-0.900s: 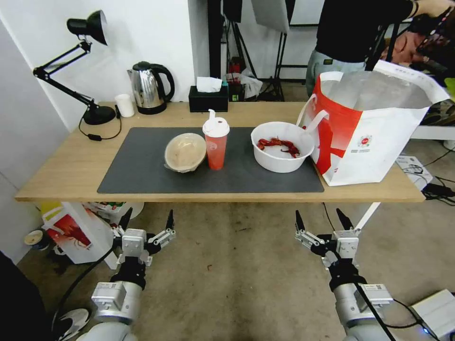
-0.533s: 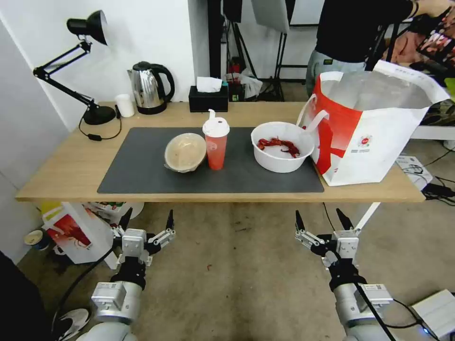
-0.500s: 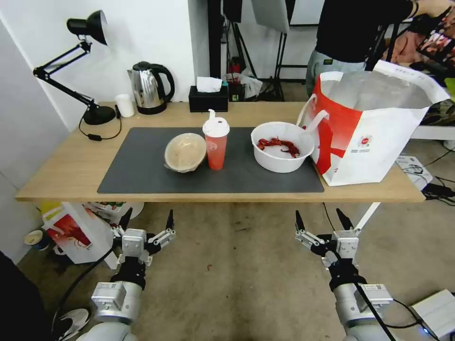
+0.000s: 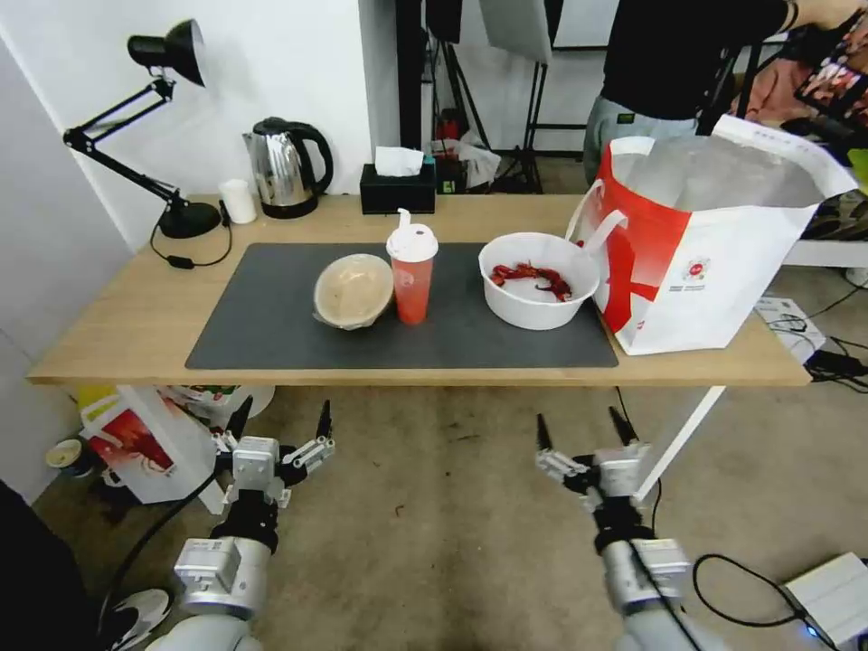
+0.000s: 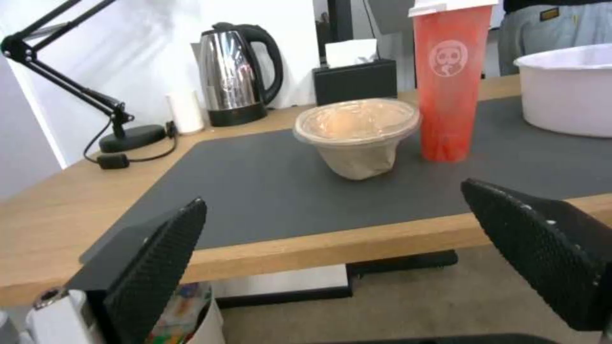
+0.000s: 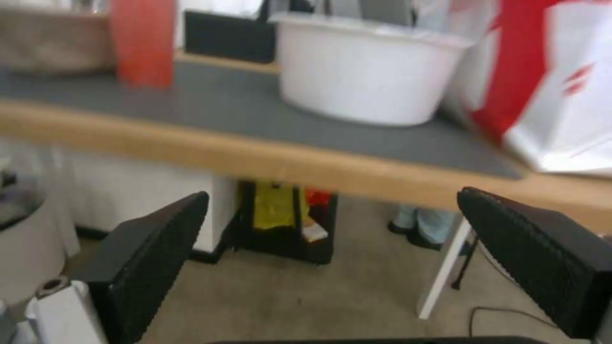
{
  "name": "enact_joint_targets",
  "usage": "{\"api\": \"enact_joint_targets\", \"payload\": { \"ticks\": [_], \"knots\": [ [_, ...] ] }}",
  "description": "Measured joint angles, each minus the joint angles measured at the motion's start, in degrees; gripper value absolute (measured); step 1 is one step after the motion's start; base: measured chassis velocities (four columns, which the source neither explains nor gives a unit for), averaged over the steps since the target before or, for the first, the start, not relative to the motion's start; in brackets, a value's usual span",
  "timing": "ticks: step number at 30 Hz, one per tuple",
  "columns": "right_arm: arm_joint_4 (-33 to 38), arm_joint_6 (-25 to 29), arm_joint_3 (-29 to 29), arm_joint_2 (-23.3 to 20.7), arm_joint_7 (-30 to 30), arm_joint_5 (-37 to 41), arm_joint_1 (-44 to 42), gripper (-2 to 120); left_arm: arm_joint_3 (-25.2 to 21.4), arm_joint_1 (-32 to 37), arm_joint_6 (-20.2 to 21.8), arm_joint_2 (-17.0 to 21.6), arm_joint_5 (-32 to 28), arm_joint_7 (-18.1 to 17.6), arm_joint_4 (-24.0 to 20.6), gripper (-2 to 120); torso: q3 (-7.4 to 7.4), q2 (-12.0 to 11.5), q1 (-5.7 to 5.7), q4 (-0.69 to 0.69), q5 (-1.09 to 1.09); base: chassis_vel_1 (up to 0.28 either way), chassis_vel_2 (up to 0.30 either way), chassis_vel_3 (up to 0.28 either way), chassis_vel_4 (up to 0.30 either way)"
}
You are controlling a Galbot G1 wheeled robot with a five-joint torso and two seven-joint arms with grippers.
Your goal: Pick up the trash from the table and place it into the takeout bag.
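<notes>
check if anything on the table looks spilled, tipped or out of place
Nothing is spilled. The tan film-covered bowl leans tilted on the mat; the red drink cup and white bowl stand upright beside the takeout bag.

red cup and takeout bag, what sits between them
The white bowl of crayfish shells, in the head view, on the mat between the red cup and the takeout bag.

Bare mat point(image 4: 262, 325) left of tan bowl point(image 4: 353, 289)
</notes>
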Motion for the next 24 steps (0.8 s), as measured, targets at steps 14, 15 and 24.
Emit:
{"api": "enact_joint_targets", "payload": {
  "ticks": [14, 15, 24],
  "knots": [
    [5.9, -1.5, 1.6, -10.0, 0.0, 2.1, 3.2, 96, 0.0, 0.0, 0.0, 0.0, 0.0, 0.0, 0.0, 100, 0.0, 0.0, 0.0, 0.0, 0.0, 0.0, 0.0, 0.0, 0.0],
    [6.5, -1.8, 1.9, -10.4, -0.1, 2.4, 3.2, 96, 0.0, 0.0, 0.0, 0.0, 0.0, 0.0, 0.0, 100, 0.0, 0.0, 0.0, 0.0, 0.0, 0.0, 0.0, 0.0, 0.0],
    [13.0, -4.1, 6.1, -13.7, -1.4, 4.8, 0.7, 97, 0.0, 0.0, 0.0, 0.0, 0.0, 0.0, 0.0, 100, 0.0, 0.0, 0.0, 0.0, 0.0, 0.0, 0.0, 0.0, 0.0]
  ]
}}
